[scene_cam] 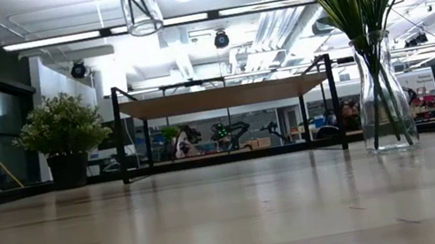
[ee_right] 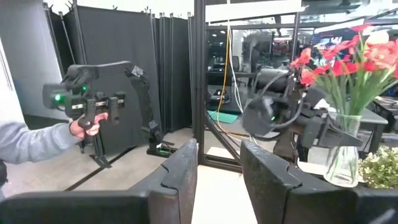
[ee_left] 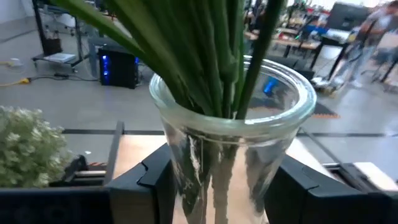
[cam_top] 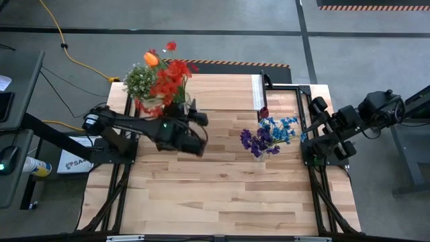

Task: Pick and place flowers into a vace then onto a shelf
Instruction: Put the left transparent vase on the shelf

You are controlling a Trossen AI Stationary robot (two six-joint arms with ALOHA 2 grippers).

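Right wrist view alone: person's hand (ee_right: 87, 126)

Red and orange flowers (cam_top: 168, 74) stand upright in a raised glass vase (ee_left: 230, 149) (lifted clear) over the shelf (cam_top: 222, 92).

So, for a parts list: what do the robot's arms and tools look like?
Both arms are dark, jointed links. The left arm has a green light by its tool. The right arm has black cabling; its tool has two blocky, angular black fingers.
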